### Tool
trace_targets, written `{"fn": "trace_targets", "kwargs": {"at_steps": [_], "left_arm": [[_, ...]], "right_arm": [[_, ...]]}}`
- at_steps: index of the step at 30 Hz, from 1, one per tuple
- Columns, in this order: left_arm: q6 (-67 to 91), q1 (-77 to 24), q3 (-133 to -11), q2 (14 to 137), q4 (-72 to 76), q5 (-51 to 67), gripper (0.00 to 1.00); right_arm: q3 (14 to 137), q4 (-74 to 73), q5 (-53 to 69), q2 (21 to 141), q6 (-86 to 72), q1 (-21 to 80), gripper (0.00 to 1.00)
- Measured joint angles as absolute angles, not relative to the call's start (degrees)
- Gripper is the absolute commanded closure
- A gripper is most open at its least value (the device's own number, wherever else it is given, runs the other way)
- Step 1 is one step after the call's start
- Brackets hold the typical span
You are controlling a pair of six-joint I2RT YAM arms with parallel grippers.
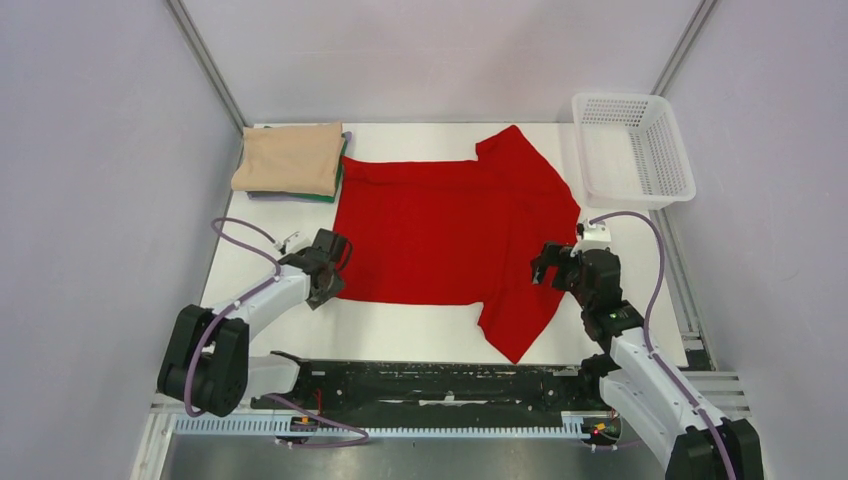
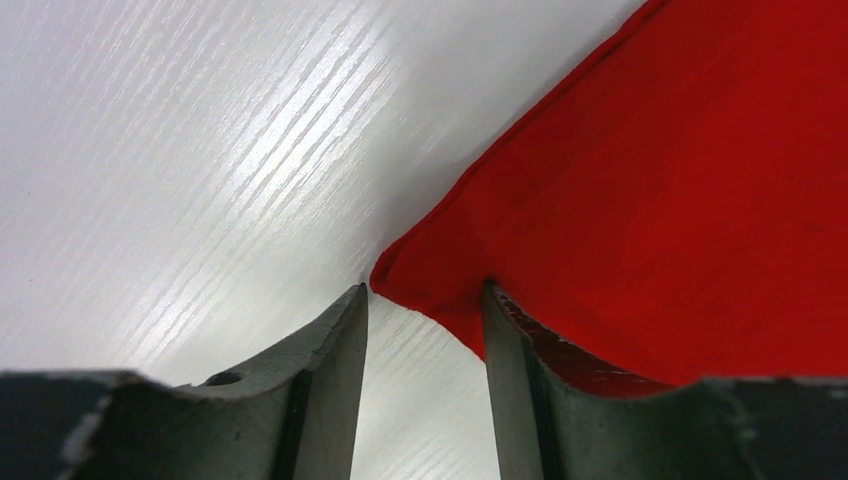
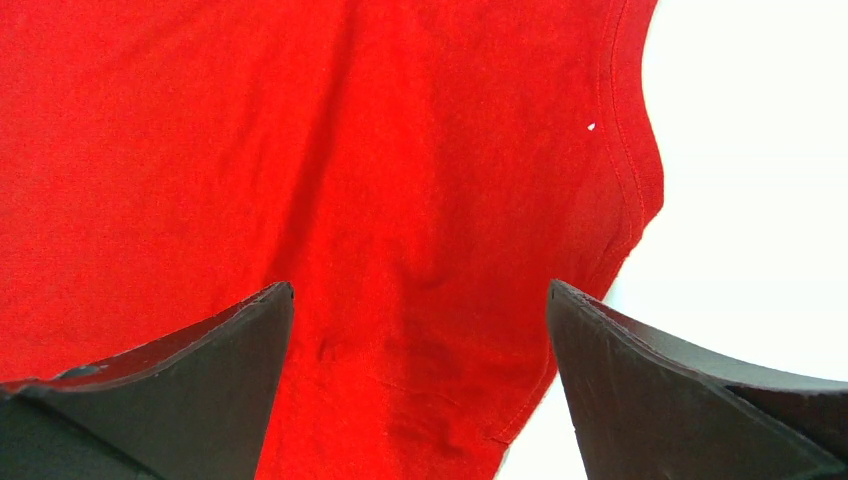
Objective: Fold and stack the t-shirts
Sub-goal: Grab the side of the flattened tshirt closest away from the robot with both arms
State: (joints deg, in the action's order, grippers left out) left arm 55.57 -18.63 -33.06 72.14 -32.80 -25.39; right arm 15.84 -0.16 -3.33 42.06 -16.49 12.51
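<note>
Lying flat, smooth red t-shirt point(image 1: 450, 235); left gripper point(image 2: 425, 290) part-open at hem corner, right gripper point(image 3: 420, 285) wide, empty

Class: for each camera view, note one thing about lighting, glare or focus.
Top external: even light, sharp throughout. Left wrist: bright glare streak across the table, near fingers soft. Right wrist: table burnt out to plain white beside the red t-shirt.

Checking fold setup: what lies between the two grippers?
The red t-shirt, spread flat, spans from left gripper to right gripper, as the top external view shows.
</note>
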Motion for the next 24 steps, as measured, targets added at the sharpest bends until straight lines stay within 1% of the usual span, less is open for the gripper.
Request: {"fn": "trace_targets", "kwargs": {"at_steps": [3,7,12,13,16,17,24], "left_arm": [[55.5,-18.6,-34.2,73.9,-32.3,-25.3,0.59],[55.4,-18.5,-35.9,76.2,-31.4,-24.9,0.62],[54.8,-18.4,-36.8,77.6,-30.6,-24.9,0.71],[54.8,-18.4,-36.8,77.7,-30.4,-24.9,0.74],[54.5,-18.4,-37.2,78.3,-29.6,-24.9,0.96],[54.3,-18.4,-37.3,78.5,-29.1,-24.7,0.98],[52.1,-18.3,-37.8,79.1,-28.3,-24.2,0.98]], "right_arm": [[15.8,-0.4,-3.5,43.0,-16.5,12.5,0.02],[15.8,-0.8,-3.9,43.1,-16.4,12.5,0.02],[15.8,-1.0,-4.5,43.1,-16.1,12.5,0.02],[15.8,-1.0,-4.6,43.1,-16.0,12.5,0.02],[15.8,-1.0,-4.8,43.1,-15.9,12.5,0.02],[15.8,-1.0,-4.9,43.1,-15.8,12.5,0.02],[15.8,-2.4,-5.3,42.9,-15.4,12.5,0.02]]}}
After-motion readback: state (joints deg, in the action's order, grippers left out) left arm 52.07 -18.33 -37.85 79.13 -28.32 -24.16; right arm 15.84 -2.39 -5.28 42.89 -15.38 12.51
